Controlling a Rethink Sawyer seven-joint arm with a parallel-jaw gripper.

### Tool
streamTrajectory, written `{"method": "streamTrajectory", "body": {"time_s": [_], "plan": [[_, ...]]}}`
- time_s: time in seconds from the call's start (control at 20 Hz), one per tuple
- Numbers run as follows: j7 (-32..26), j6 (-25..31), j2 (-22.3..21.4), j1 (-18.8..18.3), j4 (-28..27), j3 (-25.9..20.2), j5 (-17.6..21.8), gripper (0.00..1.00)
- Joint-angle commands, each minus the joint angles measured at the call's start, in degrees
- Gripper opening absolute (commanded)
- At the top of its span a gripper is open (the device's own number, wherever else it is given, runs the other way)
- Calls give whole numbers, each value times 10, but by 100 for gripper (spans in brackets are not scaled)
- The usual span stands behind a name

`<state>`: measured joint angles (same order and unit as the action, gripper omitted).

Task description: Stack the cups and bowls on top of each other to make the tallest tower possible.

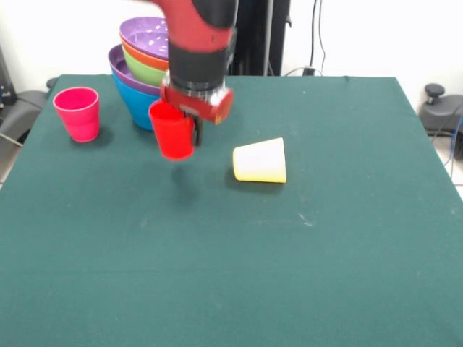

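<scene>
My gripper (181,119) is shut on the rim of the red cup (173,132), which hangs upright a little above the table, casting a shadow below. Just behind it to the left stands the tower (141,65) of nested bowls: blue lowest, then purple, green, orange and a purple one tilted on top. The pink-magenta cup (78,113) stands upright at the left. The yellow cup (261,160) lies on its side to the right of the red cup, mouth toward the right.
The green table cloth (231,253) stretches wide in front. Black cables and a stand (264,36) rise behind the table's far edge. A dark chair base (438,108) sits off the right edge.
</scene>
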<state>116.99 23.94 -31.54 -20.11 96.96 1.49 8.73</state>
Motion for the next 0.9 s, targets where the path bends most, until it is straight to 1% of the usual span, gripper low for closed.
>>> {"method": "streamTrajectory", "body": {"time_s": [0.05, 0.1, 0.2, 0.35, 0.6, 0.8, 0.9], "plan": [[11, 109, -174, 9, 116, -43, -31, 0], [9, 123, -191, 8, 128, -41, -36, 0], [3, 129, -218, 4, 147, -40, -39, 0], [-15, 143, -252, -13, 171, -52, -52, 0], [-41, 182, -313, -22, 188, -54, -72, 0], [-52, 216, -363, -21, 213, -41, -84, 0], [-55, 217, -380, -24, 244, -34, -92, 0]]}}
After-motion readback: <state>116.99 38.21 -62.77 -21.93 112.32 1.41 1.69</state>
